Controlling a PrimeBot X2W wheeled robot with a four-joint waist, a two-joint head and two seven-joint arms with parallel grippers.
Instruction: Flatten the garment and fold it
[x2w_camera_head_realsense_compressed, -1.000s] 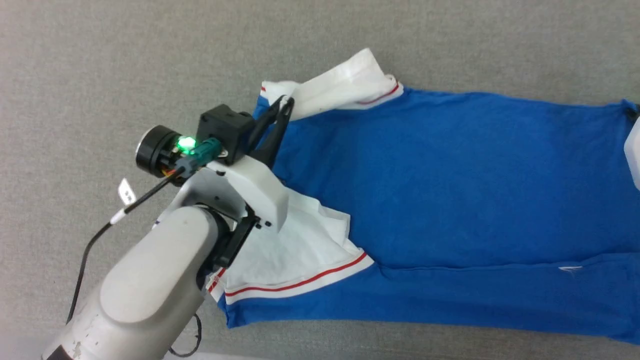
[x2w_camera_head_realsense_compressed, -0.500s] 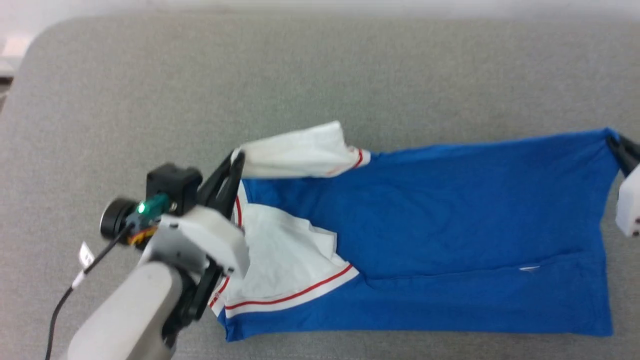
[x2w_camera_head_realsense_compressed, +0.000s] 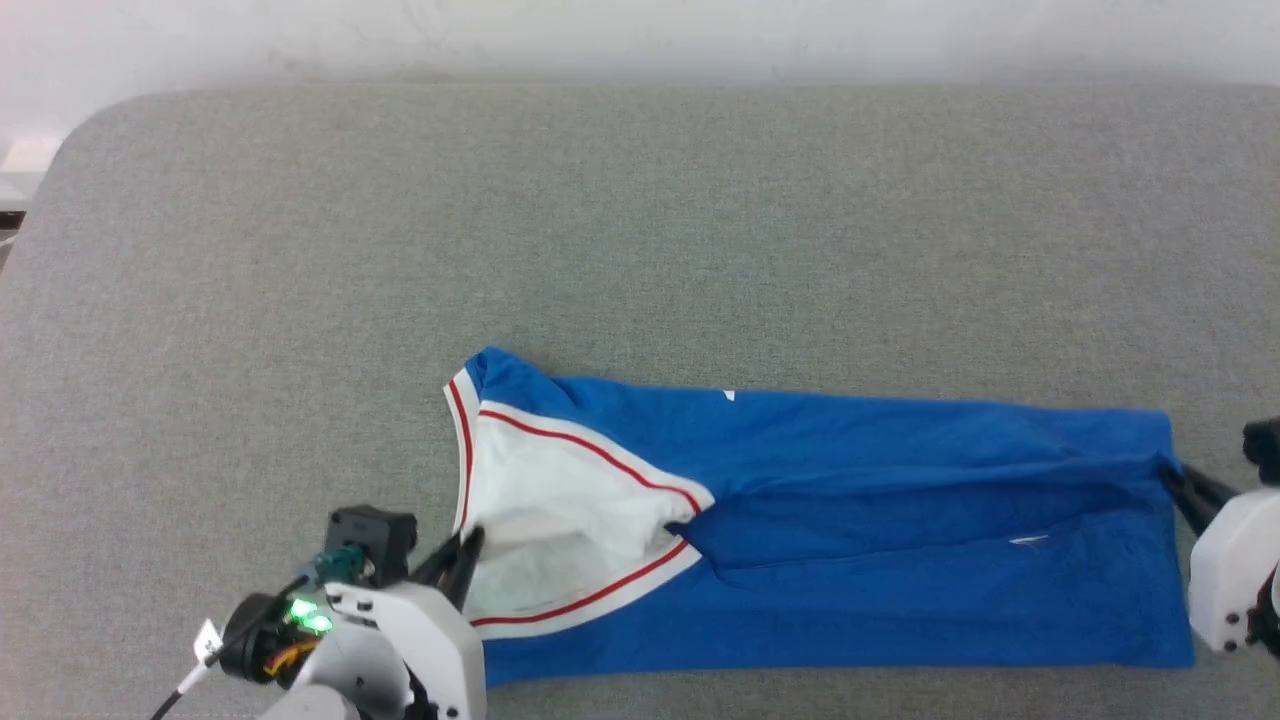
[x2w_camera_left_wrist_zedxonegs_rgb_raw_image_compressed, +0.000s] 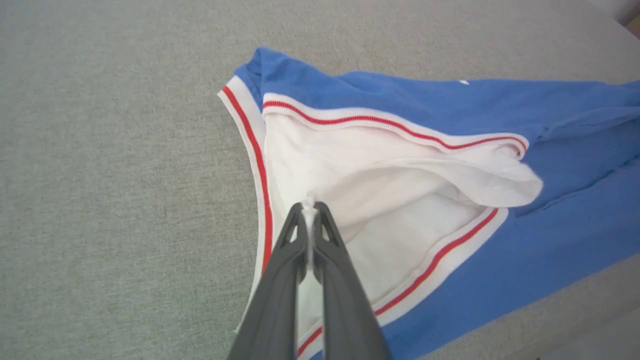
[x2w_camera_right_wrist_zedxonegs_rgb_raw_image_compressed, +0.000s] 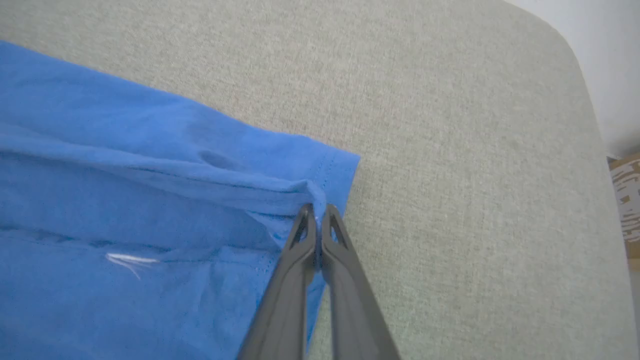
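**Both claws pinching the blue jersey at opposite ends**

The royal-blue jersey shirt with white sleeves and red-and-white striped trim is lying lengthwise across the near half of the grey fabric-covered desk. It is forming a long band, with the armhole end toward the robot's left and the hem end toward its right.

The left claw is clamping tight on a thin edge of the white sleeve cloth, which is peeking out between the dark fingertips. That sleeve is bunching in soft folds inside the striped armhole trim.

The right claw is pinching shut on gathered blue cloth at the hem edge, and a raised fold is running from its tips back along the shirt. The lower blue layer is lying flat on the desk beneath it.
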